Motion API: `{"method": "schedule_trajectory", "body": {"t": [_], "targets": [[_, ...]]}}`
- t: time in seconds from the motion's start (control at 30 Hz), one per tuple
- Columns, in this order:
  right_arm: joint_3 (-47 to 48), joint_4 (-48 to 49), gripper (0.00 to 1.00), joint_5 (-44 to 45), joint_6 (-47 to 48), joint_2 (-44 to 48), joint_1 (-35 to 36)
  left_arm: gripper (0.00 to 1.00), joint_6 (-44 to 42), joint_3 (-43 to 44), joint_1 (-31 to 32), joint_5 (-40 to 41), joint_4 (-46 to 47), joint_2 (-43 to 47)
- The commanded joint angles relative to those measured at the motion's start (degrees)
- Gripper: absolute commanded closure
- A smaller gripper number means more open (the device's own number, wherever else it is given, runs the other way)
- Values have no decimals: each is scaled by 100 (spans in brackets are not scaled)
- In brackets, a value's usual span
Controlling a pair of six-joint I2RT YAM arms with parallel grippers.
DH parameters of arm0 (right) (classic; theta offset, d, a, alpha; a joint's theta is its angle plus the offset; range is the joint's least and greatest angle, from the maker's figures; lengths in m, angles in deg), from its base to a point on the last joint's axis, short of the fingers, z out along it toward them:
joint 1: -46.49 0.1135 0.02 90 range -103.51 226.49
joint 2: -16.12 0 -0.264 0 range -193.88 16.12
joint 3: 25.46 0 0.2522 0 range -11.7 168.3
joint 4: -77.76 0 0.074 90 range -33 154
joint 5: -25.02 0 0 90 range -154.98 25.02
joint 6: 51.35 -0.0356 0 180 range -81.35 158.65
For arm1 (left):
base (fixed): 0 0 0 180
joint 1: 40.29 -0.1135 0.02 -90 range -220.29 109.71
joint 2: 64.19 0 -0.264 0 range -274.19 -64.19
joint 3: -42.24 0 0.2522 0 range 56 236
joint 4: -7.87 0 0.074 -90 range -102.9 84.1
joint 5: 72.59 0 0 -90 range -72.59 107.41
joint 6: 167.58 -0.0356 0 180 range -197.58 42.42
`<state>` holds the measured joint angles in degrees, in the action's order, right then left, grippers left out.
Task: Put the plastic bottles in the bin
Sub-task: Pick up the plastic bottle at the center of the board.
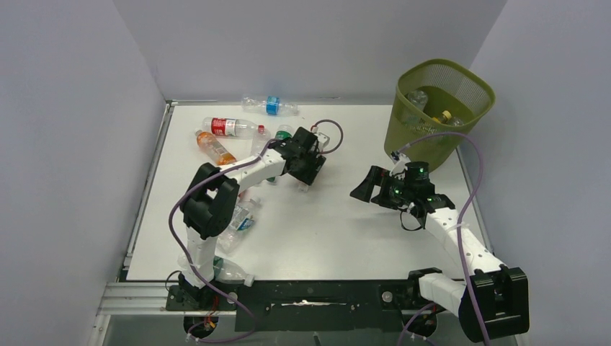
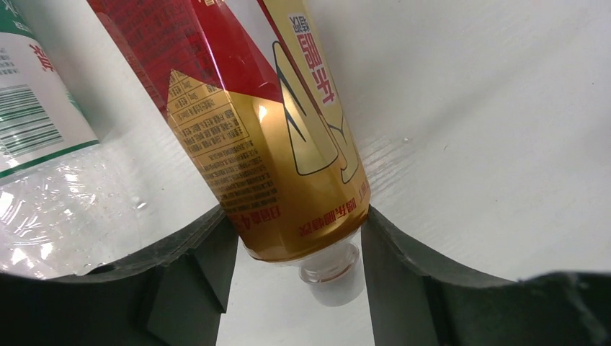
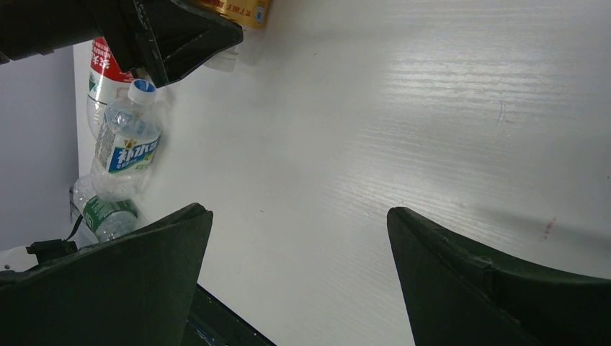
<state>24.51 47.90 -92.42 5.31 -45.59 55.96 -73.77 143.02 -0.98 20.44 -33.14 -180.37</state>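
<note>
My left gripper [image 1: 306,164] [image 2: 297,216] is shut on a plastic bottle [image 2: 274,144] with a gold and red label. Its jaws press both sides of the shoulder just above the white cap [image 2: 333,277]. A clear bottle with a green label [image 2: 36,108] lies beside it. Other plastic bottles lie at the table's far left: a blue-labelled one [image 1: 270,106], a red-labelled one [image 1: 230,127] and an orange one [image 1: 214,146]. The olive-green mesh bin [image 1: 432,140] stands at the far right with bottles [image 1: 447,115] inside. My right gripper [image 1: 367,189] [image 3: 299,210] hangs open over bare table, left of the bin.
More bottles [image 1: 241,220] lie under the left arm, and one [image 1: 229,271] sits by its base. The right wrist view shows a white-and-blue labelled bottle [image 3: 126,148] and a green-labelled one [image 3: 108,213] at the left. Grey walls enclose the table on three sides.
</note>
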Motion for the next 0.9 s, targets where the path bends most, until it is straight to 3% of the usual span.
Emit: {"method": "schedule_trajectory", "body": {"t": [0.0, 0.2, 0.4, 0.87], "targets": [[-7, 340, 2, -42, 113, -17, 19, 57, 76, 293, -21, 76, 64, 47], [0, 327, 2, -42, 80, 6, 21, 60, 137, 184, -18, -332, -10, 414], [56, 522, 2, -242, -155, -57, 24, 61, 175, -126, 17, -1328, -79, 1104], [-539, 1617, 2, -631, -1270, 315, 84, 62, 748, -1070, 352, -2326, 23, 2697]]}}
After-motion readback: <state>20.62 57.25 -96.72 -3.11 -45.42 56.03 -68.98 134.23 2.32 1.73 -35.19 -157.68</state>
